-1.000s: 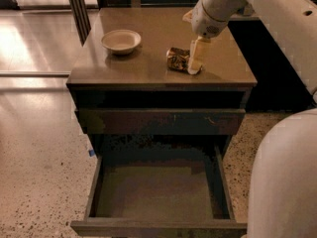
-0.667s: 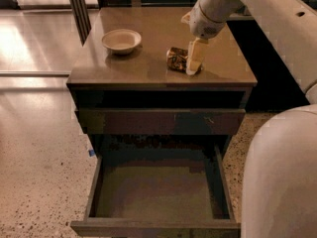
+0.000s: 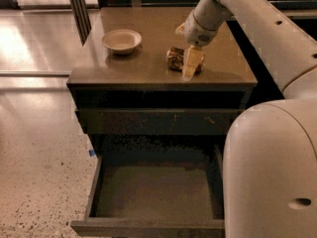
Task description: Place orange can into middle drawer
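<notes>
The orange can [image 3: 174, 58] lies on its side on the cabinet top [image 3: 148, 71], right of the middle. It is golden-orange with dark patterning. My gripper [image 3: 191, 63] hangs down from the arm right at the can and covers the can's right end. The middle drawer [image 3: 94, 187] is pulled out below, wide and shallow, dark grey-brown. Its flat floor holds nothing. It sits well below and in front of the can.
A pale round bowl [image 3: 121, 40] stands on the cabinet top to the left of the can. A closed drawer front [image 3: 158, 121] with small light scratches sits under the top. The robot's pale body [image 3: 272, 172] fills the lower right and hides the drawer's right side. Speckled floor lies to the left.
</notes>
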### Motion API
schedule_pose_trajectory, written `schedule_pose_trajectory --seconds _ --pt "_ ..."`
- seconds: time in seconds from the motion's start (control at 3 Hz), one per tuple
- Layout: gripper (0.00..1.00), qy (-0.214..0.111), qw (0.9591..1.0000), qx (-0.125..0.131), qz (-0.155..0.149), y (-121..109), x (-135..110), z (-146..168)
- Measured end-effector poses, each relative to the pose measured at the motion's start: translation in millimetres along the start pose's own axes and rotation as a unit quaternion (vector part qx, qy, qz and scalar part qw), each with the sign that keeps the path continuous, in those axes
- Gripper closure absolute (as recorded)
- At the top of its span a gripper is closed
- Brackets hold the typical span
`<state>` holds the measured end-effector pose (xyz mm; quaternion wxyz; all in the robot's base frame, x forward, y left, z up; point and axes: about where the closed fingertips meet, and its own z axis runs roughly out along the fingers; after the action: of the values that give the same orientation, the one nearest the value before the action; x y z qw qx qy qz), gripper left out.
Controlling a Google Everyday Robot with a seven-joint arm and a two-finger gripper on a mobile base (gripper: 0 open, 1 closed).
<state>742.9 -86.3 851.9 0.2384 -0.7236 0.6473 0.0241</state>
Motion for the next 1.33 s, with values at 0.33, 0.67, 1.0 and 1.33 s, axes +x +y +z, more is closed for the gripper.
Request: schedule_pose_trajectory --seconds 0.33,0.67,1.0,1.33 --pt "0.00 0.024 0.9987 -0.026 0.036 3.6 12.7 11.4" --pt "0.19 0.027 0.9983 -0.029 0.042 5.1 15.5 11.7" --pt "0.42 0.027 0.9983 -0.029 0.042 5.1 15.5 11.7" --pt "0.73 0.027 0.9983 -0.029 0.042 5.1 15.5 11.8"
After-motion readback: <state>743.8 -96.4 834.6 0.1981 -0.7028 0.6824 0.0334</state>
